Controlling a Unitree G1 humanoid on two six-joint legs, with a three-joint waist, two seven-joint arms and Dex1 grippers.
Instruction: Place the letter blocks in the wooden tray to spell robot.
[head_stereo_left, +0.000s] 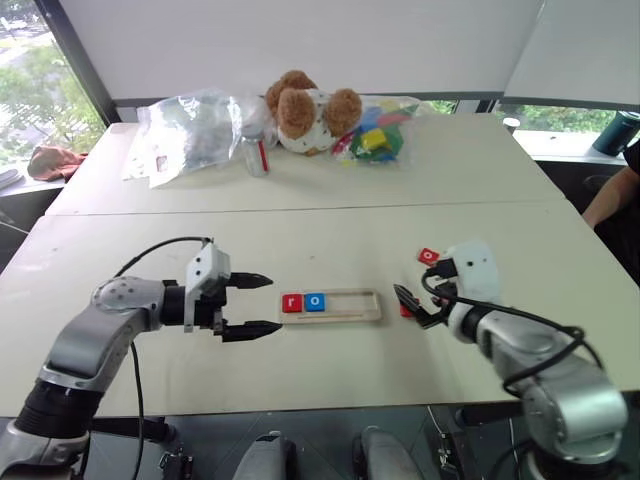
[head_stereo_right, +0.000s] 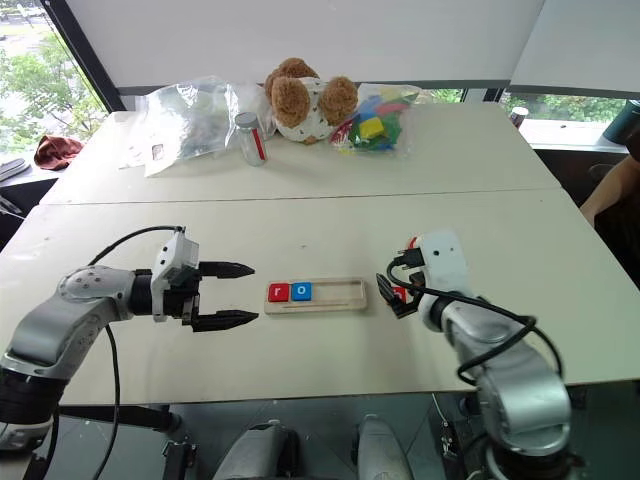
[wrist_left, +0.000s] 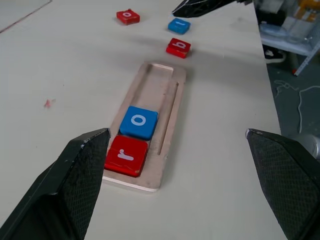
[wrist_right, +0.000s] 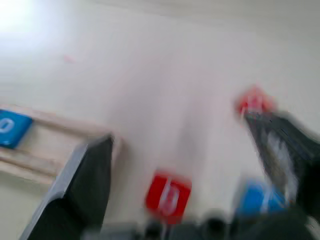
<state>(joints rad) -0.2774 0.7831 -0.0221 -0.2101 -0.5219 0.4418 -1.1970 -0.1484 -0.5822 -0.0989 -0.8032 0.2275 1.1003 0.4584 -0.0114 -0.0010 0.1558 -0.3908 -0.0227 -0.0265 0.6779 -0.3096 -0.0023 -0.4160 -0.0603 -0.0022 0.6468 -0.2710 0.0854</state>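
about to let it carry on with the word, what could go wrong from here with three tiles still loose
The red b tile and blue tile lie close together by the open right gripper; a grab for b could nudge or catch its neighbour. The wooden tray lies loose on the table, so pressing a tile in could shift it. The red o tile must go fourth; taking it now would misspell the word.

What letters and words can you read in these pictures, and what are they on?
"r": white, on the red block at the near end of the wooden tray.
"o": white, on the blue block next to it in the tray.
"o": on the red loose block on the table.
"b": on the red loose block just past the tray.
The blue loose block: letter too blurred to read.
The bottle label: too small to read.
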